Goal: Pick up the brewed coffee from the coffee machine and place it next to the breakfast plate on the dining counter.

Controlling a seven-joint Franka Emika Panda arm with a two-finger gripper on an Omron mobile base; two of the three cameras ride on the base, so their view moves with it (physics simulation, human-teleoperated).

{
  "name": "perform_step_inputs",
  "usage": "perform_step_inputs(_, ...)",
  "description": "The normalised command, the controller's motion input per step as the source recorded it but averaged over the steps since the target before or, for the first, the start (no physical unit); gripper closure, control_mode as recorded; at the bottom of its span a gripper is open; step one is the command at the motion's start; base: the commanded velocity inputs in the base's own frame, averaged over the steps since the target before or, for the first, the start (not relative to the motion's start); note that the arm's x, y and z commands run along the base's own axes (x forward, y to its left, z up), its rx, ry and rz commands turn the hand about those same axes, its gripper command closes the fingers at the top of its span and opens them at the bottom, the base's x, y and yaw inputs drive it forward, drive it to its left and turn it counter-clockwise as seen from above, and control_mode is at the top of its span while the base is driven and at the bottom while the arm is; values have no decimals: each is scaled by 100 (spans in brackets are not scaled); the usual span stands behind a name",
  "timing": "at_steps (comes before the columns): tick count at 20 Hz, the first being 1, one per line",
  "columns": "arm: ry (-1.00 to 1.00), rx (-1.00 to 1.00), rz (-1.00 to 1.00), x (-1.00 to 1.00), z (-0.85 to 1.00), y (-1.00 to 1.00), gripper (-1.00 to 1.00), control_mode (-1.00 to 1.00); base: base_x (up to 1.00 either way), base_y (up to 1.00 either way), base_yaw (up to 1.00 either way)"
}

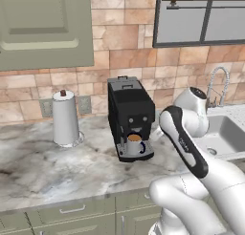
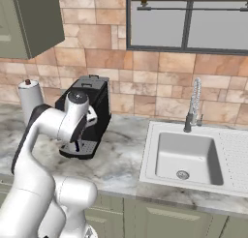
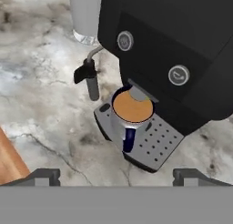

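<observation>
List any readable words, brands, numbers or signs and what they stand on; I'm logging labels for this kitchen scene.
No readable text anywhere.
The coffee machine carries two round buttons with icons, too blurred to read.
The mug and paper-towel roll bear no markings.

In the right base view the white arm covers the front of the boxy black coffee machine (image 2: 92, 104), so the small grey-white mug of brewed coffee under its spout is mostly hidden there, and much of the grey drip tray is hidden too. Left of the machine, the white paper-towel roll with a brown knob (image 2: 30, 99) is partly behind the arm. In the hand view the tool (image 3: 116, 176) shows as two dark fingertips (image 3: 43, 175) cut by the bottom band; its spread looks wide. There the machine's top is cropped by the upper edge, and the roll (image 3: 85, 13) behind it shows its lower part alone.
</observation>
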Motion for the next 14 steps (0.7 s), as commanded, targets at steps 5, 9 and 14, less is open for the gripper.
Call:
perform_step_inputs(5,-3,1,21,0,-54,12,-100,-100,0,0,0)
perform_step_inputs(9,0,2,10,5,-48,3,-100,-100,0,0,0)
perform_step_inputs(14,-3,7,8,6,-25,0,-100,-100,0,0,0)
